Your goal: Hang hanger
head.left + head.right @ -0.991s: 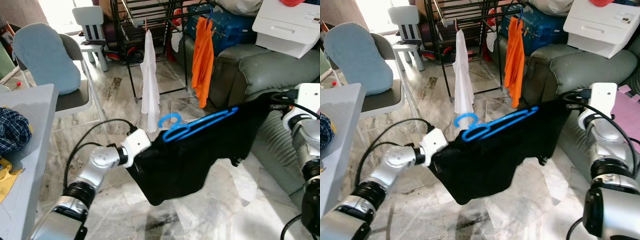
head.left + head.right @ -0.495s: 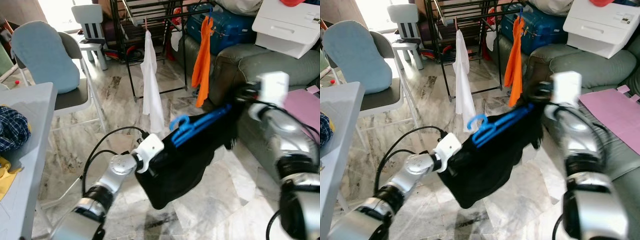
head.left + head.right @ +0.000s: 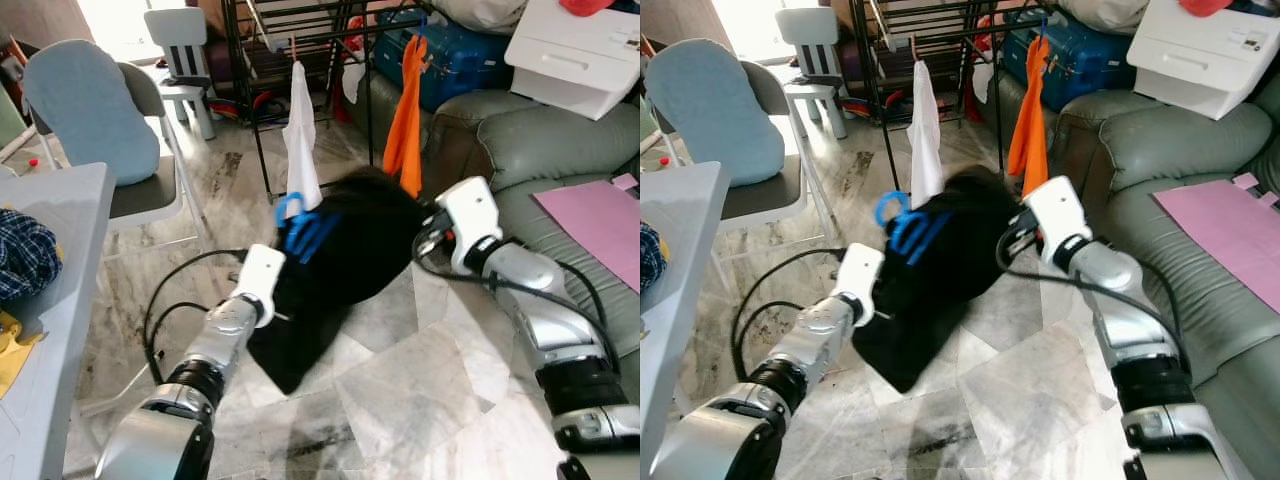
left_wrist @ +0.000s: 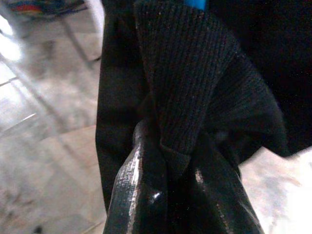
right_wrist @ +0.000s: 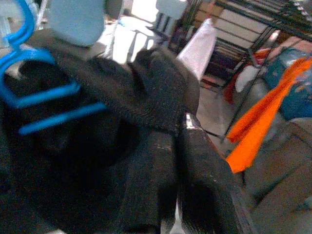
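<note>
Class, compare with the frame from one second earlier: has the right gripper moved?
Yes. The right gripper, shut on the black garment, has swung toward the robot's left, away from the sofa and nearer the white shirt on the rack.

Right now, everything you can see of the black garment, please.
The black garment is a dark ribbed knit, bunched and sagging in mid-air above the marble floor, in front of the drying rack. A blue hanger is threaded into it, hook poking out on top. The left gripper pinches one edge, the right gripper the other; both fingers are shut on fabric. Its lower corner droops near the floor.
</note>
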Tool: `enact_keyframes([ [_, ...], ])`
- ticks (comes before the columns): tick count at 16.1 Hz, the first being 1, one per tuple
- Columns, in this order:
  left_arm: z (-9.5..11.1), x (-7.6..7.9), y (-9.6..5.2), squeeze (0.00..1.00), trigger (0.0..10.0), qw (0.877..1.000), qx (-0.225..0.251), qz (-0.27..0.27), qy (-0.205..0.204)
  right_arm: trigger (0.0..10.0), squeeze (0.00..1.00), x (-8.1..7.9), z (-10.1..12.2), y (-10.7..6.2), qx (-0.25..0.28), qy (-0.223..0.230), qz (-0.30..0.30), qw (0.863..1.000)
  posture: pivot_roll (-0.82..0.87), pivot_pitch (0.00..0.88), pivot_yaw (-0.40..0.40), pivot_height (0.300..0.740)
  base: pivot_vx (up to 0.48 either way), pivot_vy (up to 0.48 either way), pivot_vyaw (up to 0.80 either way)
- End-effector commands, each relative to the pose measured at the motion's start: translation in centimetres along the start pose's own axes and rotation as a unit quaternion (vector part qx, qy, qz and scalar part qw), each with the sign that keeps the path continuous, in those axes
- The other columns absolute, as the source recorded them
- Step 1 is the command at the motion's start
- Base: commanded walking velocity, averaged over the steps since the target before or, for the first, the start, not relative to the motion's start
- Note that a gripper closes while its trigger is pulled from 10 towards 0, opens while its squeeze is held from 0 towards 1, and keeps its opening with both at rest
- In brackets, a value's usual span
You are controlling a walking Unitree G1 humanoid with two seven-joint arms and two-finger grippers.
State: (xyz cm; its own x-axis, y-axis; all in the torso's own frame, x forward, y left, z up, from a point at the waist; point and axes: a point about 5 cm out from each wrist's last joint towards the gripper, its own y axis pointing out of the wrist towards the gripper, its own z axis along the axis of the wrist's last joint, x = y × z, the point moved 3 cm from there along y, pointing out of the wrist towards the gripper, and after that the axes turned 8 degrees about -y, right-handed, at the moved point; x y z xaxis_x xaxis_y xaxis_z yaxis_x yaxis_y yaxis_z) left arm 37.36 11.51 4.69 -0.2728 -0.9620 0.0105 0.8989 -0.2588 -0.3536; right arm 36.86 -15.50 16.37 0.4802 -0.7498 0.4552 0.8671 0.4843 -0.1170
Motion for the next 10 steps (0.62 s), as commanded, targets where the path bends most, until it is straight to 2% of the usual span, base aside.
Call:
enact_keyframes([
  [1, 1.6, -2.1, 0.0, 0.0, 0.0, 0.998, 0.024, 0.052, -0.02, 0.0, 0.0, -0.5, 0.2, -0.4, -0.002, -0.004, 0.018, 1.0, -0.2, 0.0, 0.021, 0.74, 0.0, 0.0, 0.0],
  [3, 1.6, -2.5, -0.1, 0.0, 0.0, 0.997, 0.025, 0.064, -0.035, 0.0, 0.0, -3.2, 0.3, -0.6, 0.005, 0.015, 0.074, 0.997, -0.2, 0.0, 0.021, 0.74, 0.0, 0.0, 0.0],
  [4, 1.6, -2.6, -0.1, 0.0, 0.0, 0.996, 0.027, 0.071, -0.042, 0.0, 0.0, -5.0, 0.4, -0.9, 0.013, 0.026, 0.119, 0.993, -0.2, 0.0, 0.021, 0.74, 0.0, 0.0, 0.0],
  [5, 1.7, -2.7, -0.1, 0.0, 0.0, 0.996, 0.029, 0.075, -0.045, 0.0, 0.0, -6.3, 0.2, -1.3, 0.01, 0.033, 0.149, 0.988, -0.2, 0.0, 0.02, 0.74, 0.0, 0.0, 0.0],
  [6, 2.0, -2.9, 0.0, 0.0, 0.0, 0.995, 0.032, 0.08, -0.054, 0.0, 0.0, -8.4, -0.9, -2.3, -0.011, 0.062, 0.203, 0.977, -0.2, 0.0, 0.018, 0.74, 0.0, 0.0, 0.0],
  [8, 2.5, -3.1, 0.0, 0.0, 0.0, 0.994, 0.038, 0.082, -0.061, 0.0, 0.0, -10.9, -3.3, -4.1, -0.05, 0.059, 0.263, 0.962, -0.2, 0.0, 0.016, 0.74, 0.0, 0.0, 0.0],
  [10, 2.8, -3.1, 0.1, 0.0, 0.0, 0.994, 0.046, 0.081, -0.066, 0.0, 0.0, -11.4, -5.0, -4.7, -0.08, 0.038, 0.266, 0.96, -0.2, 0.0, 0.018, 0.74, 0.0, 0.0, 0.0],
])
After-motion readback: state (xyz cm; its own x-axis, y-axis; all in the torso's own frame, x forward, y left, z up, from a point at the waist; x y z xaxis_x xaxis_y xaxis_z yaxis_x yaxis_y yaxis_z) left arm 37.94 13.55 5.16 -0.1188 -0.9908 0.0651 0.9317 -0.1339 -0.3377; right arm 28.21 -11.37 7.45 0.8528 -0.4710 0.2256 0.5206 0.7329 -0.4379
